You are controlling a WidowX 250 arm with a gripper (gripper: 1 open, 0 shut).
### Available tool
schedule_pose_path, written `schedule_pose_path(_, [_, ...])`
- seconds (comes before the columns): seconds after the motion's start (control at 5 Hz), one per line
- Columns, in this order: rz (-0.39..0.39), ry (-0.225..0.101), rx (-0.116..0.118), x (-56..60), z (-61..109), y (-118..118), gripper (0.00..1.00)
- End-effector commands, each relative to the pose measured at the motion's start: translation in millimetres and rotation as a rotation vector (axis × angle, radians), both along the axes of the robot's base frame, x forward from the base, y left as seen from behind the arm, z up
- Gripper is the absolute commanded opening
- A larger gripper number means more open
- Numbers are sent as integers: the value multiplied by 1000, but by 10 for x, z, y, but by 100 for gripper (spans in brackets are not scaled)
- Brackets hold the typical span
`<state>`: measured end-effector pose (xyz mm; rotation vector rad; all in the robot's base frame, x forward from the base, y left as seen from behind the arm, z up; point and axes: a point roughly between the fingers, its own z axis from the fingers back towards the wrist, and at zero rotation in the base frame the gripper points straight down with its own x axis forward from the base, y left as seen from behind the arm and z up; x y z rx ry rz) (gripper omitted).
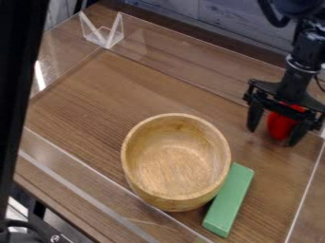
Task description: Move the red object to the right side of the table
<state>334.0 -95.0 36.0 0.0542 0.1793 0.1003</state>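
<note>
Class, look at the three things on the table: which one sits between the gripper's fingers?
The red object, at the table's right side. The wooden bowl and green block lie apart from the gripper.

A robot test bench in a lab: the wood-grain table [114,95] is fenced by low clear acrylic walls [70,176], with a black robot arm [305,52] mounted over its far right edge.
</note>
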Motion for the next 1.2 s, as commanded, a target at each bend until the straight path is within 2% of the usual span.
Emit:
schedule_pose_path(0.0, [2,-93,-34,-5,314,28,100])
schedule_pose_path(0.2, [-4,-119,-48,-82,407,60,100])
schedule_pose_path(0.4, [-5,-136,-61,8,503,157,100])
schedule_pose_path(0.8, [-4,-179,-68,179,634,366,100])
schedule_pose_path(1.0, [16,-197,-66,216,715,356,100])
